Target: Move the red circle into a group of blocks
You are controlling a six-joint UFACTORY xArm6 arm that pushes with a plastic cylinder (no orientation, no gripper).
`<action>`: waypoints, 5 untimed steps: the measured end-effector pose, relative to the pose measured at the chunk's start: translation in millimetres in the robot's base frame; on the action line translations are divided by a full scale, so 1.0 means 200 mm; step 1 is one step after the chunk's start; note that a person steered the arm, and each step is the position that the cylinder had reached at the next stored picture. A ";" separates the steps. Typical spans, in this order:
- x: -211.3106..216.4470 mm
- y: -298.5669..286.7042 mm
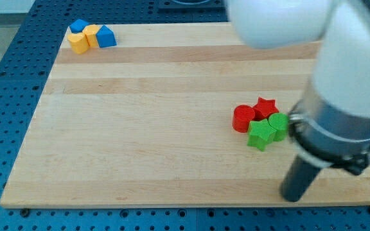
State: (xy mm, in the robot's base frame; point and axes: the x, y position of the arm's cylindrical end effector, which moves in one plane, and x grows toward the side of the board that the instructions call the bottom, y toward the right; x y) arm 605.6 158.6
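The red circle (243,119) is sitting right of centre in the frame, touching the red star (264,107) and the green star (261,135), with a green round block (279,124) just beside them, so it is already looking grouped. My tip (294,194) is resting on the tabletop (140,128) at the lower right, below and to the right of that cluster and apart from it; the tool is a plain rod with nothing to open or close, and it is touching no block. The risk from here, as I judge it, is a stray sweep up and left: the rod would be catching the green blocks first and scattering the cluster, knocking the red circle loose. The arm's bulky white body is also hiding part of the right side, so a block there could be going unseen. In the upper left, two yellow blocks (83,38) and two blue blocks (101,35) are huddling together. The tabletop is pale wood, lying on a blue perforated base (5,77).
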 end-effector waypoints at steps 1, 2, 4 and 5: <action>-0.18 0.15; -0.32 0.13; -0.45 -0.16; -0.49 -0.27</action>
State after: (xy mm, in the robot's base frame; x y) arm 506.8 105.1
